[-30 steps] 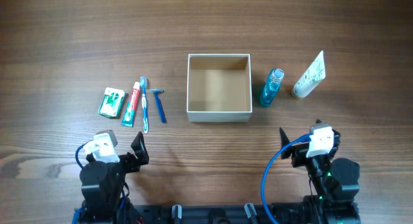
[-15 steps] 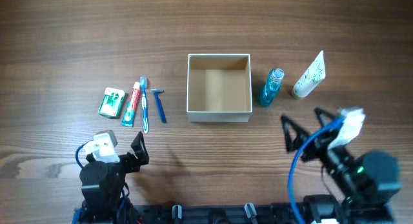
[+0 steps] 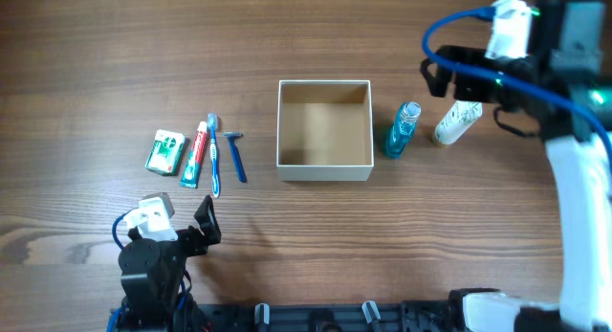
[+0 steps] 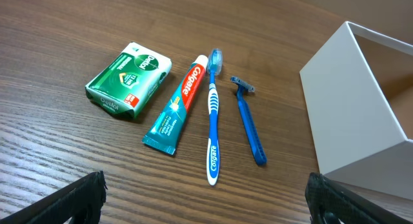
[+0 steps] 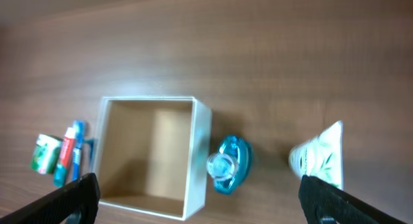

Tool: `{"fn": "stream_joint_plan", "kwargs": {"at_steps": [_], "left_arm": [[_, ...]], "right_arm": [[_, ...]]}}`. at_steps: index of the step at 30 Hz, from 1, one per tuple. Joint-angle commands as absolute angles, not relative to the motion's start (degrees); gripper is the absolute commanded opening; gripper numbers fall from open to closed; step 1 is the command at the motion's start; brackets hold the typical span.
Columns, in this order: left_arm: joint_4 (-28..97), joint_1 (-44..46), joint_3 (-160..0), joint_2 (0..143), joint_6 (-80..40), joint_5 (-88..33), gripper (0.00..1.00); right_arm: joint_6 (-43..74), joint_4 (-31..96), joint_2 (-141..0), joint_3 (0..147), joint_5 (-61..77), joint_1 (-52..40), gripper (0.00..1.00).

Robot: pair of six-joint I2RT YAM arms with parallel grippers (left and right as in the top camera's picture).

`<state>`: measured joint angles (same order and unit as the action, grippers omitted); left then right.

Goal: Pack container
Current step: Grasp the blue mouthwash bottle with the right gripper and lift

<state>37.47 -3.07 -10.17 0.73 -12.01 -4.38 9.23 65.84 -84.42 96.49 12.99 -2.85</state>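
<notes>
Plainly, left end effector (image 4: 210, 199) and right end effector (image 5: 205, 201) gape; container (image 3: 325, 172) is square cardboard.

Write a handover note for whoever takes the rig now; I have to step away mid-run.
The left gripper is open and empty, low at the near left of the table.
The right gripper is open and empty, raised over the blue bottle and white tube, both right of the container.
The container sits mid-table with nothing inside.
Left of it, in a row: green Dettol soap packet, Colgate toothpaste, blue toothbrush, blue razor.
Done: nothing packed.
Left: all six items; the right arm looks placed for the bottle or tube first.
</notes>
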Motion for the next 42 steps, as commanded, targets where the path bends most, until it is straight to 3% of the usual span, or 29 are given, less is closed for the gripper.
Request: {"fn": "stream_joint_plan", "kwargs": {"at_steps": [1,9,14,18,21,24,26,28,31,34,38,42], "left_arm": [[37.7,-2.8,-9.1,0.2,-10.9,-5.5,1.0],[37.7,-2.8,-9.1,0.2,-10.9,-5.5,1.0],[37.7,-2.8,-9.1,0.2,-10.9,-5.5,1.0],[37.7,-2.8,-9.1,0.2,-10.9,-5.5,1.0],[37.7,-2.8,-9.1,0.2,-10.9,-5.5,1.0],[37.7,-2.8,-9.1,0.2,-10.9,-5.5,1.0],[37.7,-2.8,-9.1,0.2,-10.9,-5.5,1.0],[37.7,-2.8,-9.1,0.2,-10.9,-5.5,1.0],[37.7,-2.8,-9.1,0.2,-10.9,-5.5,1.0],[37.7,-2.8,-9.1,0.2,-10.9,-5.5,1.0],[37.7,-2.8,-9.1,0.2,-10.9,-5.5,1.0],[37.7,-2.8,-9.1,0.2,-10.9,-5.5,1.0]], "right_arm": [[12.6,68.2,-90.6,97.5,5.0,-6.9,1.0],[20.7,71.8,-101.0,95.1,1.7,-9.6,1.0],[22.5,66.6,-101.8,86.6,3.0,-9.7,0.96],[22.7,61.9,-101.8,81.1,3.0,-9.8,0.8],[22.7,60.8,-101.8,79.3,3.0,-9.8,0.78],[22.5,58.9,-101.8,79.1,3.0,-9.8,0.62],[21.7,58.0,-101.8,79.1,3.0,-9.8,0.59],[20.7,57.6,-101.8,79.1,3.0,-9.8,0.5],[19.5,57.9,-101.8,79.1,2.8,-9.8,0.3],[19.1,58.1,-101.0,79.1,2.7,-9.8,0.24],[19.1,60.1,-95.9,80.4,2.5,-10.0,0.22],[19.1,63.9,-88.2,84.4,-1.3,-13.7,0.12]]}}
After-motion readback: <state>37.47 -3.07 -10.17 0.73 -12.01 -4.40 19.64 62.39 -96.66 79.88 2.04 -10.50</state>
